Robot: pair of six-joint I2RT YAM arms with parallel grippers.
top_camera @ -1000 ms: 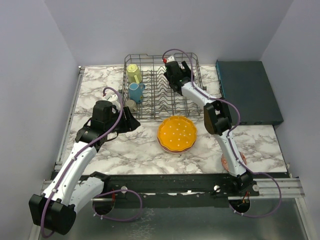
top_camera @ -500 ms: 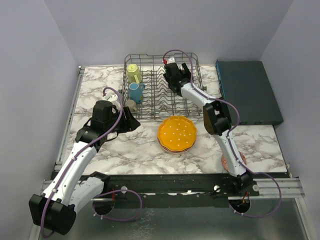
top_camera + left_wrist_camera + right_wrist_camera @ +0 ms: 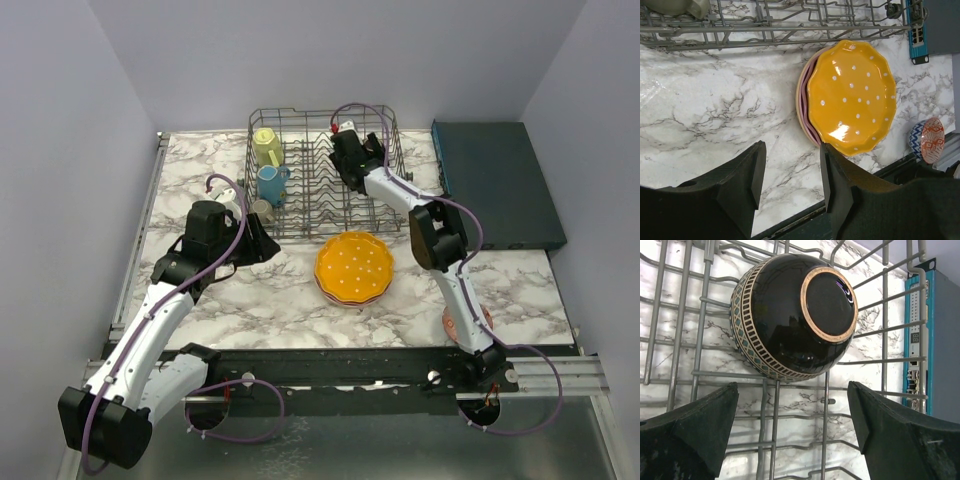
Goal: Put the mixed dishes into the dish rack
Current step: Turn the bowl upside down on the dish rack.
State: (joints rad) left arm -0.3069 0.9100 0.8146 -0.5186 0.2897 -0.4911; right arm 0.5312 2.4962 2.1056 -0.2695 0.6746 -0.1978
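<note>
Top external: dark brown bowl (image 3: pixel 792 315) hidden beneath released right claw (image 3: pixel 792 392); left claw (image 3: pixel 792 152) likewise apart, empty.

The white marbled table (image 3: pixel 250 300) carries the grey wire dish rack (image 3: pixel 300 228) at its far middle. Just in front of the rack lies a pink scalloped plate (image 3: pixel 804 102) with an orange dotted plate (image 3: pixel 353 267) stacked on it. Near the front right edge lies a bowl, red-patterned inside and blue-white outside (image 3: pixel 916 140), and a flat dark teal box (image 3: pixel 500 185) lies along the right side.
</note>
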